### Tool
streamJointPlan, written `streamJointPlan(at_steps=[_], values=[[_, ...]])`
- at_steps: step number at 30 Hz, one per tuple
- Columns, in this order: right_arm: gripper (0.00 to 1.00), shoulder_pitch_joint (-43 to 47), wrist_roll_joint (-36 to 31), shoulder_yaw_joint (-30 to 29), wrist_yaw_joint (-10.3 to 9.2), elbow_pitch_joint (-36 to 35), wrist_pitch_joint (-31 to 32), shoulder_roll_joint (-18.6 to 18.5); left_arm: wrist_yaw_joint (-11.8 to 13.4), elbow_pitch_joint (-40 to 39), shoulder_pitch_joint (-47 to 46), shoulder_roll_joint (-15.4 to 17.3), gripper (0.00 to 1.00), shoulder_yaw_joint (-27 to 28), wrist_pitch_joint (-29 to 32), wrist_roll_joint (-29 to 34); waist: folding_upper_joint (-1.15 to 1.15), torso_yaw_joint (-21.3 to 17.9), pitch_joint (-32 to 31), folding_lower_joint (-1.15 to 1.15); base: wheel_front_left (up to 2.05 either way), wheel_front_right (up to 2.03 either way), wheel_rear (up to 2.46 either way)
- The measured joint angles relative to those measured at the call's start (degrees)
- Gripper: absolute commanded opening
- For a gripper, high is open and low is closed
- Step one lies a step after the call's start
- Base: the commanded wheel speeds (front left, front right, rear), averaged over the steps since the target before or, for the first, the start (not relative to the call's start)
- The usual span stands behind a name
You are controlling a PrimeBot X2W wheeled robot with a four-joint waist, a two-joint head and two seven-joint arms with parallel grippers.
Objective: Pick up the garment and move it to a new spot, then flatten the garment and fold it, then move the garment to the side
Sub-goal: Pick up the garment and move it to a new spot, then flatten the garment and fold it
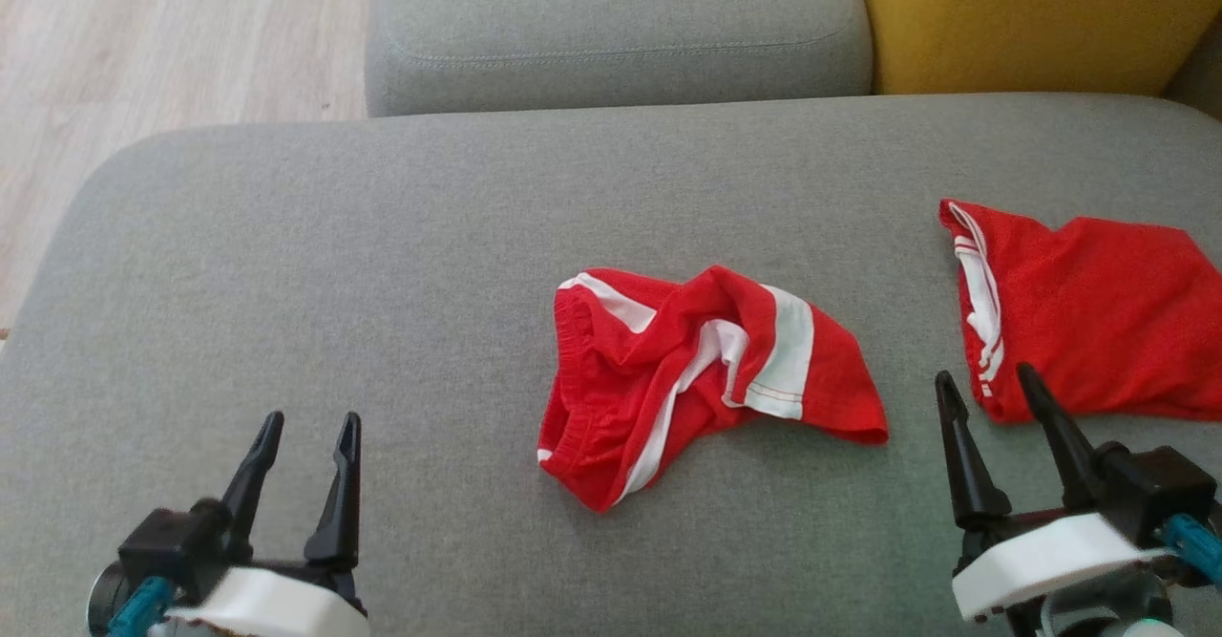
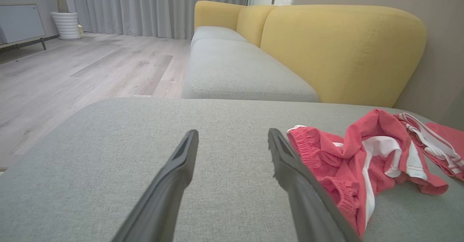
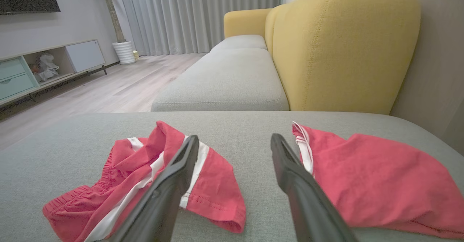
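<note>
Lying crumpled, red shorts [image 1: 706,379], left gripper [image 1: 314,417] and right gripper [image 1: 983,372] fingers spread, empty, right wrist view adds cabinet [image 3: 83,55], bare cushion [image 1: 286,265] leftward.

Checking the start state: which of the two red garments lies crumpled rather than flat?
The middle red garment, with broad white stripes, is bunched up in folds; the right red garment lies nearly flat.

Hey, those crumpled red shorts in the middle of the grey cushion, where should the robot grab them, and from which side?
Probably the raised fold along the far side of the crumpled red shorts, pinched from above. It stands up off the grey cushion, so fingers can close around it, while the hems lie flat. The bunched waistband faces the open left gripper, a fair second choice.
</note>
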Motion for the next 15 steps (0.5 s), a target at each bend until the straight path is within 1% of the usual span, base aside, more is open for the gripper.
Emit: streamJointPlan(at_steps=[11,15], values=[[1.0,0.1,0.0,-0.2,0.0,-0.4,0.0,0.0,1.9,-2.0,0.8,0.2,1.0,-0.1,1.1,0.2,0.0,-0.8,0.3,0.0,0.0,0.0,0.0],[1.0,0.0,0.0,-0.2,0.0,-0.4,0.0,0.0,2.0,-2.3,0.8,0.3,1.0,-0.1,1.1,0.2,0.0,-0.9,0.5,0.0,0.0,0.0,0.0]])
